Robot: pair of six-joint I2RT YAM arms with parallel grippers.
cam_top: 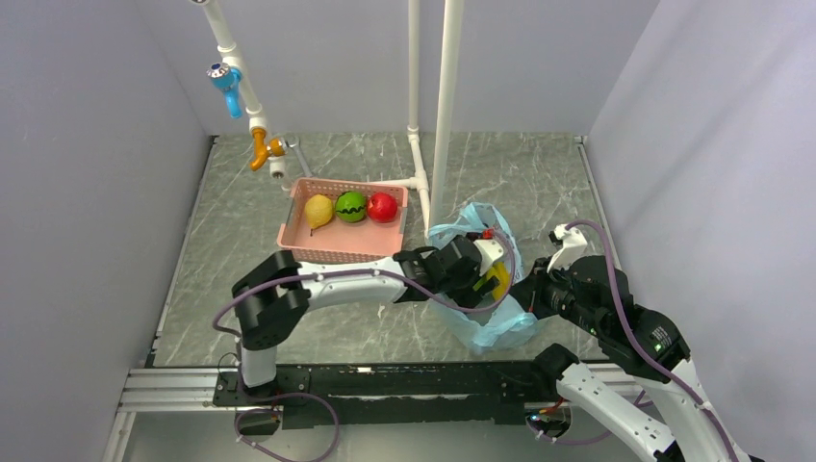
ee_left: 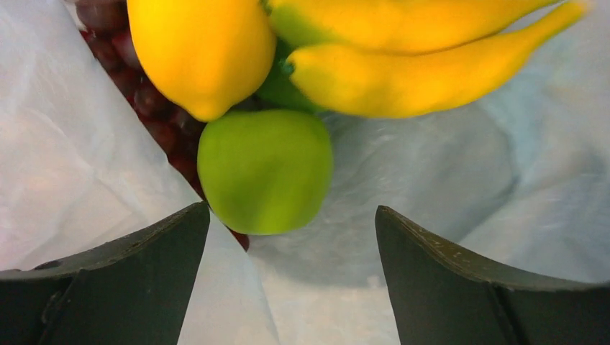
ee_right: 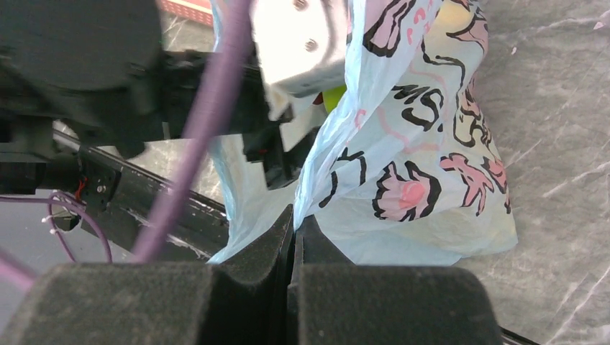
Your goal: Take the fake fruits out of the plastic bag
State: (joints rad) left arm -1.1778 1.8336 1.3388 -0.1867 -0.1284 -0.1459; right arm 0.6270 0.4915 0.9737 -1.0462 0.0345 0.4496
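Left gripper [ee_left: 291, 210], jaws spread and empty, inside the plastic bag [ee_left: 460, 187]; the green apple [ee_left: 265, 171] lies just ahead, between them. Advance squarely, then close across its middle without trapping film. Right gripper [ee_right: 293, 224], clenched on the bag's rim, steadies the mouth.

Robot test cell in a lab
Grey panels [cam_top: 87, 192] box in a marbled bench [cam_top: 241, 221]; white pipe frame [cam_top: 446, 106] with mock tap [cam_top: 228, 82]; a robot arm [cam_top: 327, 284] bolted to a metal rail [cam_top: 173, 387].
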